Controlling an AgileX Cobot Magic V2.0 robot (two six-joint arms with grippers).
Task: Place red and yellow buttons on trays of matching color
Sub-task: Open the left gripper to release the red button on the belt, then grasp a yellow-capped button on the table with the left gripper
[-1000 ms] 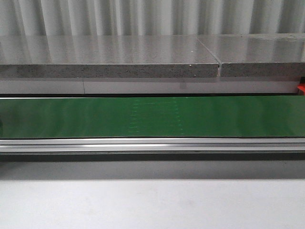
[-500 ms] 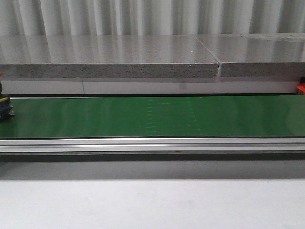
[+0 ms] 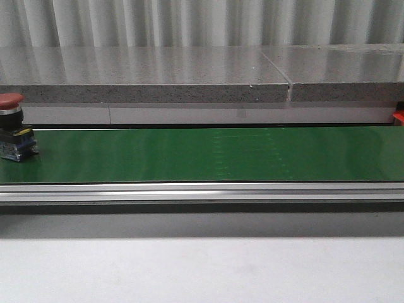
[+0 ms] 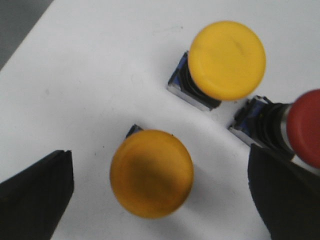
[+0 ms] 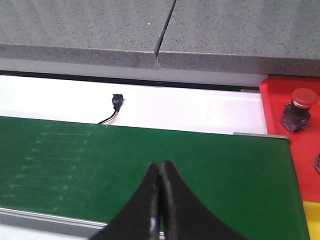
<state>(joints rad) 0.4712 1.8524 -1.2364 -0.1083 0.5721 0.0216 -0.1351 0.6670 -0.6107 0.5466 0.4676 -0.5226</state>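
Observation:
A red button (image 3: 14,128) on a blue base rides the green belt (image 3: 202,154) at its far left in the front view. In the left wrist view, my left gripper (image 4: 160,192) is open, its fingers on either side of a yellow button (image 4: 151,172) on a white surface. A second yellow button (image 4: 226,60) and a red button (image 4: 300,127) stand just beyond. My right gripper (image 5: 160,172) is shut with nothing in it, above the belt (image 5: 125,170). A red tray (image 5: 295,150) at the belt's end holds a red button (image 5: 299,107).
A grey stone ledge (image 3: 145,76) runs behind the belt. An aluminium rail (image 3: 202,191) borders the belt's near side, with white table (image 3: 202,271) in front. A small black cable plug (image 5: 116,102) lies on the white strip behind the belt.
A red button has come into view at the belt's left end and moved to the right. The faint marks on the belt have also shifted right.

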